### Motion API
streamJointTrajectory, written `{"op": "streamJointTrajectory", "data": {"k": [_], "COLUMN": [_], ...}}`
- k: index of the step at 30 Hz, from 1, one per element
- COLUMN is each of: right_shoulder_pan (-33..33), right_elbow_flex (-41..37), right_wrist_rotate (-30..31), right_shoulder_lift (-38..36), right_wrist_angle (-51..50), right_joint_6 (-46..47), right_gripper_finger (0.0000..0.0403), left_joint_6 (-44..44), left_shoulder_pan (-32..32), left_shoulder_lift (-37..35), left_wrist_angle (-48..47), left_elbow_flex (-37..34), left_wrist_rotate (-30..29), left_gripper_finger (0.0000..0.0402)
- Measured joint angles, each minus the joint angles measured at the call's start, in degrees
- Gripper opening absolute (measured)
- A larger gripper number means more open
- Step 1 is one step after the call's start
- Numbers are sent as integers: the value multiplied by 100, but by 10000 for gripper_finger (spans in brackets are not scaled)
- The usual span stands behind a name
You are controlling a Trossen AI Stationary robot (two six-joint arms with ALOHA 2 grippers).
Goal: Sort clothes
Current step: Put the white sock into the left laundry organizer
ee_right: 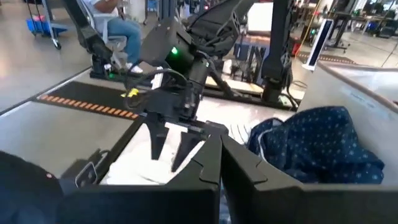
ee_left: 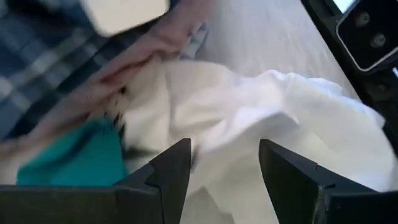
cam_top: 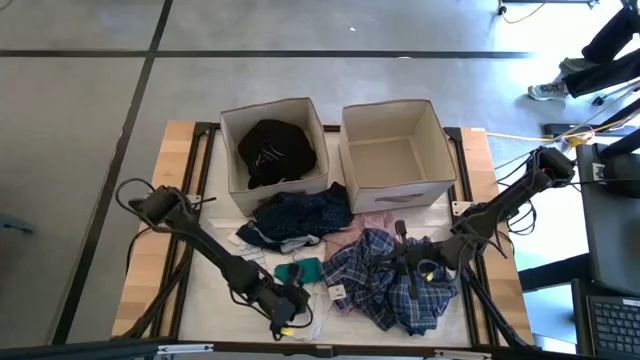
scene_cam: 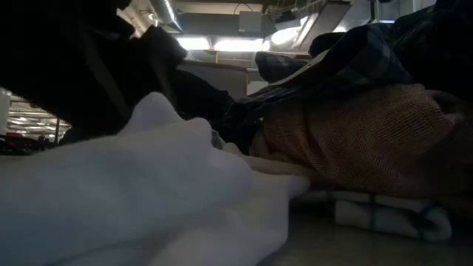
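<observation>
Both arms are dark, slim and jointed, with black cables looping off them. The left pincer [ee_left: 221,177] has two black tapered fingers [ee_left: 171,171]; a green light glows on its wrist housing.

No writing, label, brand or number can be read anywhere here, not on the clothes, not on the fabric boxes, not on the arms.
</observation>
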Motion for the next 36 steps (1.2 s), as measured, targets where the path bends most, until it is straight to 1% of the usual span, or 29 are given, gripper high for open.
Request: {"op": "streamJointTrajectory", "data": {"k": [3,5,8,15,17,21,24,26,28,32,36], "right_shoulder_pan": [-2,-13,-17,-15,-15,-17,-17,-17,-17,-17,-28], "right_elbow_flex": [0,0,0,0,-1,-4,-10,-9,-9,-9,-9], "right_wrist_rotate": [0,0,1,0,2,2,136,160,157,156,210], "right_shoulder_lift": [2,2,2,2,2,2,-10,-24,-24,-24,-22], "right_wrist_angle": [-56,-62,-63,-69,-94,-48,396,719,836,736,581], "right_joint_6": [3,1,-3,-5,-5,-46,-485,-778,-977,-1065,-1073], "right_gripper_finger": [12,12,12,12,12,12,12,12,12,12,12], "left_joint_6": [467,636,629,641,641,717,924,1102,1302,1689,1957], "left_shoulder_pan": [1,30,108,190,188,184,184,191,214,300,470], "left_shoulder_lift": [95,103,103,103,92,65,-127,-332,-540,-1060,-1581], "left_wrist_angle": [271,330,347,347,355,280,117,-130,-314,-408,-440], "left_elbow_flex": [0,0,0,0,0,127,348,491,590,671,673], "left_wrist_rotate": [-115,-195,-214,-183,-182,-191,-205,-266,-386,-763,-1030], "left_gripper_finger": [176,162,125,22,6,12,8,4,4,9,4]}}
